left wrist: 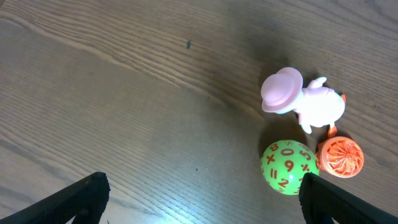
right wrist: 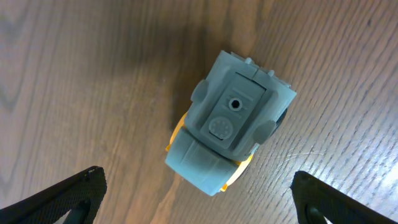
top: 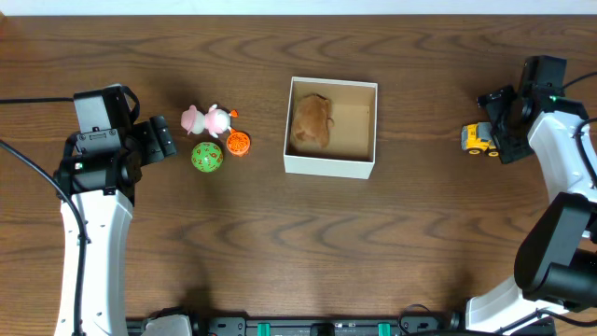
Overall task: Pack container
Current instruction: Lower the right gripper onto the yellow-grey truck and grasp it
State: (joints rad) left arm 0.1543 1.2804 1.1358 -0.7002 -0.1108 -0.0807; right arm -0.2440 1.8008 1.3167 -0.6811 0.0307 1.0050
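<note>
The right gripper (right wrist: 198, 205), wide open and empty, has the yellow toy truck (right wrist: 230, 121) centred just ahead, slanted across its gap.

Dark wood-grain bench (left wrist: 93, 93), matt and finely streaked. Smooth glossy plastic on green ball (left wrist: 288, 167) and pink-and-white figure (left wrist: 305, 102). Ribbed plastic on orange toy (left wrist: 339, 157). Matt grey plastic top on toy truck (right wrist: 230, 121). Thin white walls, tan cardboard-like inside on container (top: 329, 166).

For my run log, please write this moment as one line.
left gripper: open, near green ball | right gripper: open, facing yellow truck | container: brown toy inside
</note>
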